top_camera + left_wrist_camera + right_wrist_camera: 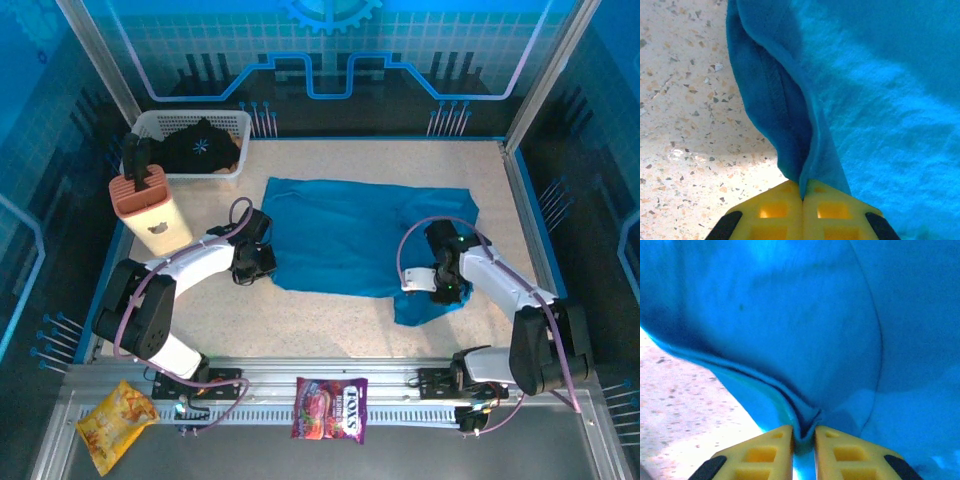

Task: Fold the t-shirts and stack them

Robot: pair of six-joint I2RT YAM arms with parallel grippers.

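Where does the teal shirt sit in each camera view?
Top external: teal shirt spread across the middle.
Left wrist: teal shirt on the right, edge pinched in the left fingers.
Right wrist: teal shirt across top and right, fold between the right fingers.
Shared landmark: speckled table.

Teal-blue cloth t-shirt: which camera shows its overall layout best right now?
Top external: the whole teal-blue cloth t-shirt lies spread on the speckled table. Left wrist gives a close-up of an edge fold pinched in the left gripper; right wrist, another fold between the open right gripper's fingers.
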